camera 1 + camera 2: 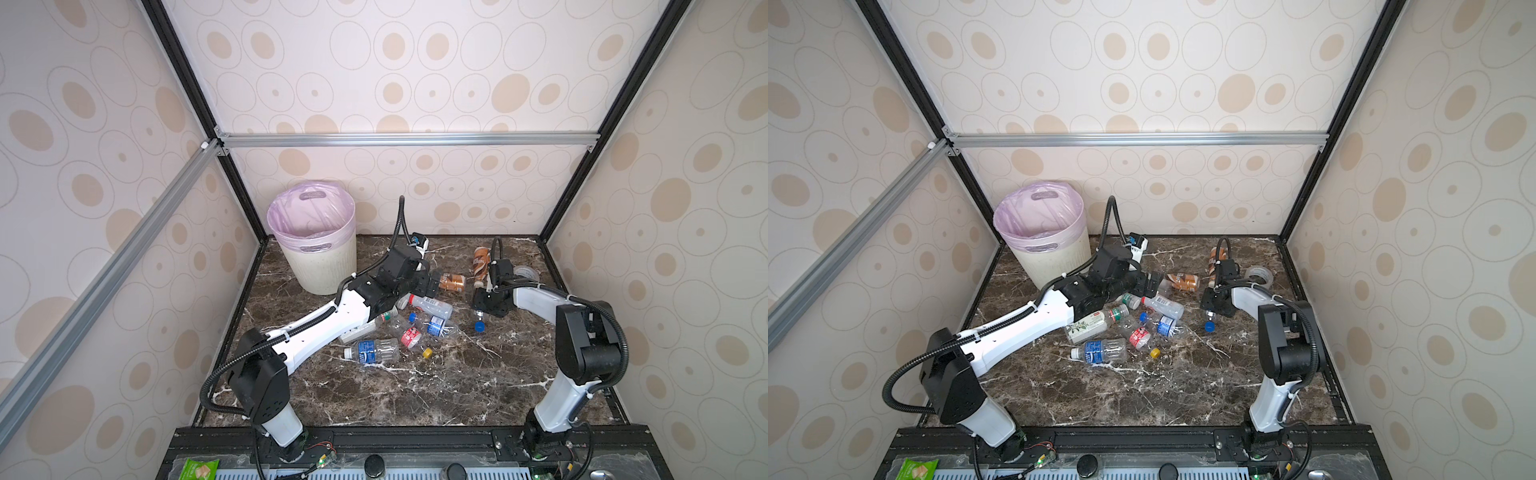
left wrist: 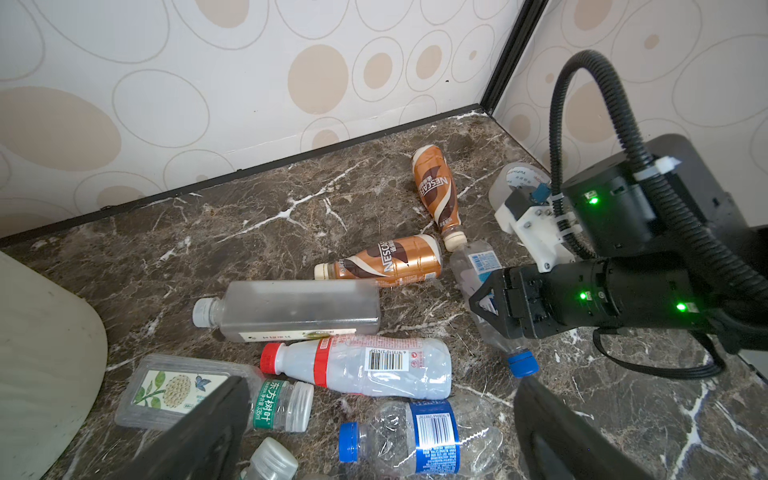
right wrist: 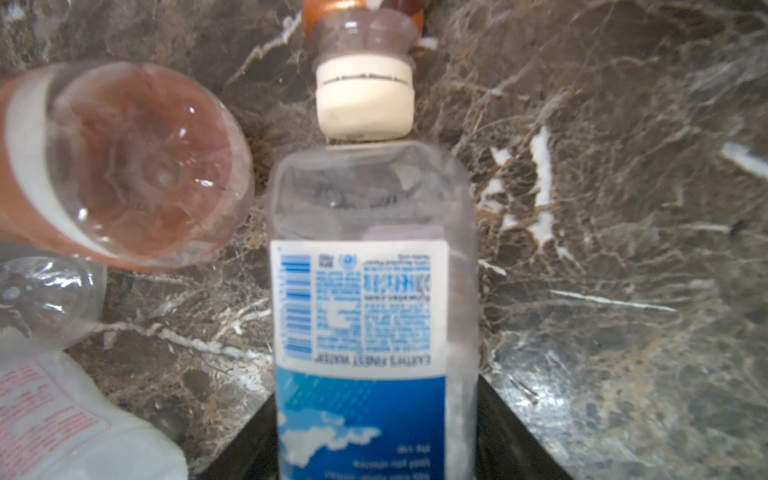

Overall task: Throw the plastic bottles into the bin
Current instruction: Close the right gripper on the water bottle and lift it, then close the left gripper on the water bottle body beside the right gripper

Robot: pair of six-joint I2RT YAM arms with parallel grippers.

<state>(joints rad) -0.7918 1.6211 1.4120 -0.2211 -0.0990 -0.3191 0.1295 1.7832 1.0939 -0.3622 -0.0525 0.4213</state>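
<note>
blurry, edge-cropped blue-label bottle [image 3: 365,291]

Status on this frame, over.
Left tool open, above the bottle pile. Right tool part open around blue-capped bottle. Brown bottle cap-first against its base.

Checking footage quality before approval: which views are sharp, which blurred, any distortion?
Right wrist view: soft, the blue-labelled bottle smeared, its small print unreadable. Left wrist view: sharp, print on the red-capped bottle crisp. Both top views: evenly lit, wide-angle stretch toward the edges.
</note>
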